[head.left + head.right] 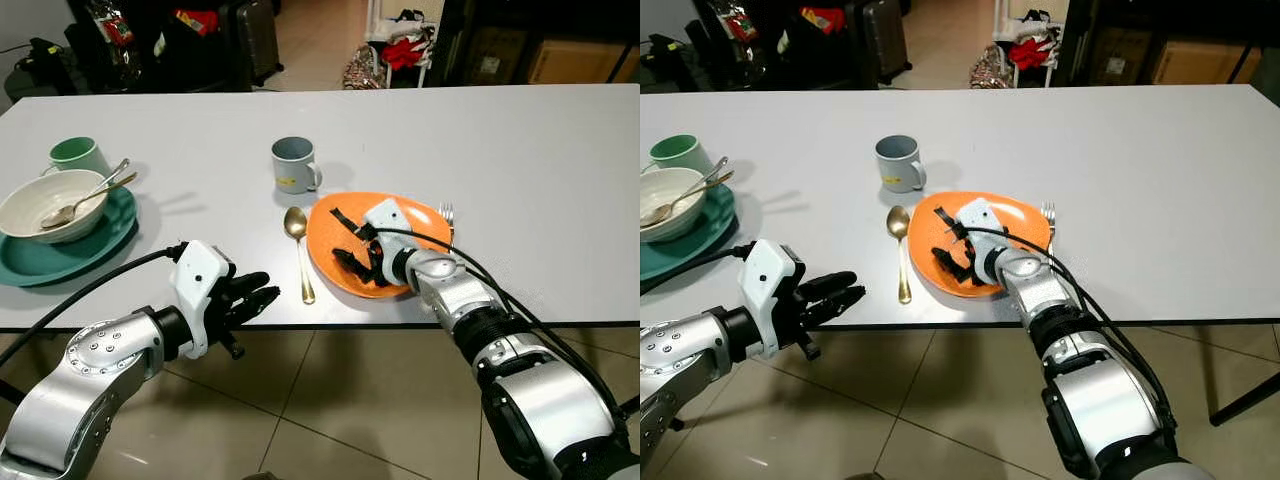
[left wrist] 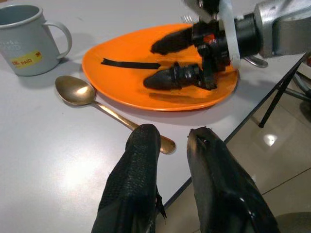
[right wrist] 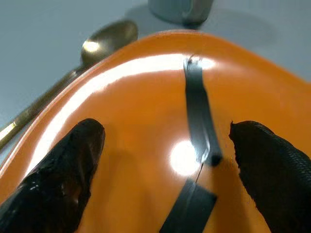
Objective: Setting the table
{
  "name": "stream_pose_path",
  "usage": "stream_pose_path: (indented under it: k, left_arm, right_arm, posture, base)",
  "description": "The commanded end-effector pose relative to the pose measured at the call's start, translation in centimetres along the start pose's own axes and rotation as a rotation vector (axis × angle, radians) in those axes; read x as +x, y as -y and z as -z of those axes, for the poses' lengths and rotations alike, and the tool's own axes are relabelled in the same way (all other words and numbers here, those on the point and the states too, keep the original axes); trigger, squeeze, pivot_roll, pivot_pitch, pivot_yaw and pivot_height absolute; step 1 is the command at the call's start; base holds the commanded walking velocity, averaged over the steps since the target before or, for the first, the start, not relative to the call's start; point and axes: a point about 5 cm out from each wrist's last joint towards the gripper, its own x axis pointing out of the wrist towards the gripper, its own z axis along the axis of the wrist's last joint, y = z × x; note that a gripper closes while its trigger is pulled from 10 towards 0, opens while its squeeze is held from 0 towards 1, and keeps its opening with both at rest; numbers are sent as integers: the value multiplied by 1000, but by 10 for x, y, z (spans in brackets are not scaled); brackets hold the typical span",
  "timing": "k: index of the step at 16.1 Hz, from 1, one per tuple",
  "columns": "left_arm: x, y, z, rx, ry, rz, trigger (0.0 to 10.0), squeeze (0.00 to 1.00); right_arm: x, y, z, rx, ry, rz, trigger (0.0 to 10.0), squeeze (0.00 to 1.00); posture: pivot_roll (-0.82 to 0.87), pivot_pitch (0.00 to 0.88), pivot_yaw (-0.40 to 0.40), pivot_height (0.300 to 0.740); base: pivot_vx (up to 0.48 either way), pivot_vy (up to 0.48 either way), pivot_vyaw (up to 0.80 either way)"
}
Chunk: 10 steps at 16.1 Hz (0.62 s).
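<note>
An orange plate (image 1: pixel 322 250) lies near the table's front edge, and a thin black strip (image 3: pixel 197 102) lies on it. My right gripper (image 1: pixel 350 240) is open just over the plate's middle, with one finger on each side of the strip and nothing held. A gold spoon (image 1: pixel 300 255) lies to the left of the plate and a fork (image 1: pixel 446 213) to its right. Behind the spoon stands a grey mug (image 1: pixel 294 164). My left gripper (image 1: pixel 262 287) hovers at the table's front edge, left of the spoon handle. Its fingers are slightly apart and empty.
At the far left of the white table (image 1: pixel 520 150), a teal plate (image 1: pixel 90 250) carries a white bowl (image 1: pixel 50 203) with a spoon in it. A green mug (image 1: pixel 76 155) stands behind the bowl. Bags and a suitcase stand beyond the table's far edge.
</note>
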Motion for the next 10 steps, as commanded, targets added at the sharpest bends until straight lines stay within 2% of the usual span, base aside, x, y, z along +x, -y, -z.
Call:
stream_pose_path:
  k: [1,5,6,8,9,10]
  left_arm:
    - [-1,-3,-3,14,0,-11,10000,0]
    - [-2,-2,-4,8,13,-14,10000,0]
    - [-1,-3,-9,-12,58,-40,10000,0]
    - [0,-8,-18,-6,131,-187,10000,0]
    - [3,-14,-22,-50,112,-362,10000,0]
    - [3,-13,-29,-46,134,-455,10000,0]
  right_arm:
    - [-4,7,-15,5,84,-1,10000,0]
    - [-28,27,-36,-16,198,20,10000,0]
    - [-45,32,-43,-6,257,54,10000,0]
    - [-69,30,-50,37,341,103,10000,0]
    - [-87,18,-54,37,427,153,10000,0]
    - [-101,8,-53,18,463,203,10000,149]
  posture:
    - [56,37,82,740]
    - [51,38,83,740]
    - [48,35,74,740]
    - [41,32,61,740]
    - [40,30,53,740]
    - [36,28,44,740]
  base:
    - [0,0,0]
    - [0,0,0]
    - [0,0,0]
    - [0,0,0]
    - [0,0,0]
    - [0,0,0]
